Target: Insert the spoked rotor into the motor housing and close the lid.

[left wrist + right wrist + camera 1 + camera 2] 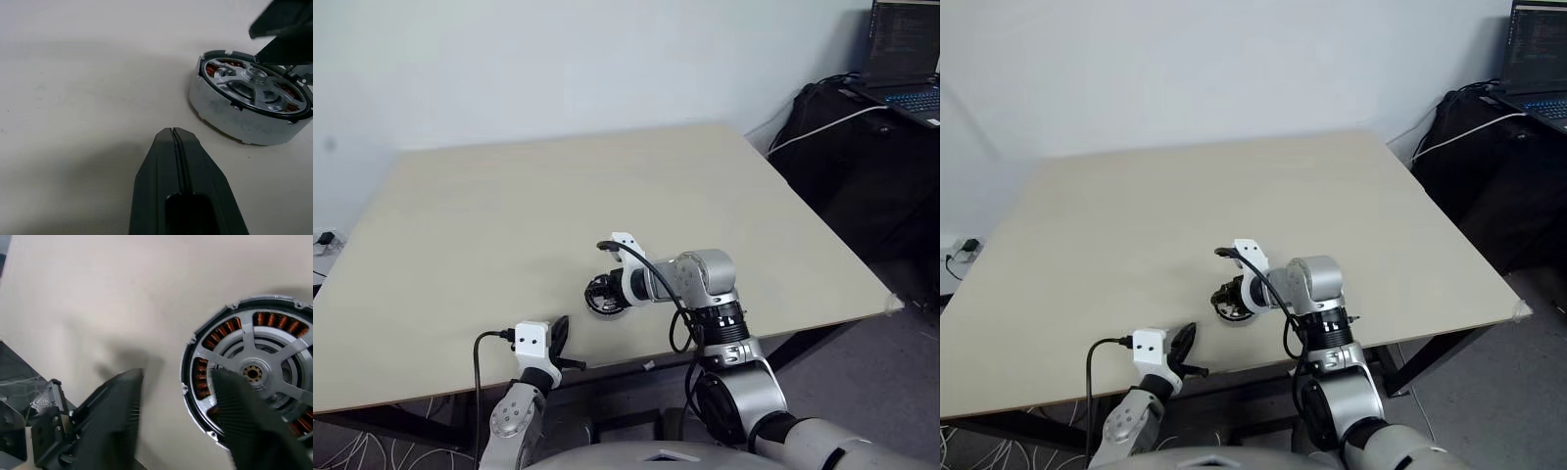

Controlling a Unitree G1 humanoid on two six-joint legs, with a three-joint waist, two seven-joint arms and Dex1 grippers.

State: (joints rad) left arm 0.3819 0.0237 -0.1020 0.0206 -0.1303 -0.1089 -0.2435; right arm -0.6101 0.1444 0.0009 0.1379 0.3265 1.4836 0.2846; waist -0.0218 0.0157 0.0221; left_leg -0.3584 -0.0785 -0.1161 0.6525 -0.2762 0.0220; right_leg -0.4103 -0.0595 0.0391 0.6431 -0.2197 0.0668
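The motor housing (230,117) lies flat on the table near its front edge, with copper windings (222,333) in a ring. The shiny spoked rotor (288,350) sits inside it, its hub at the centre. My right gripper (176,377) hangs over the housing's edge, open. One finger (244,416) is above the rotor and the other finger (115,416) is above the bare table beside it. My left gripper (172,131) is shut and empty, low over the table a short way in front of the housing (604,297). The lid is out of view.
The beige table (509,215) stretches wide behind and to both sides of the housing. Its front edge (431,387) runs just under my left gripper (560,338). A black bag (862,147) and a laptop (906,59) stand off the table at the far right.
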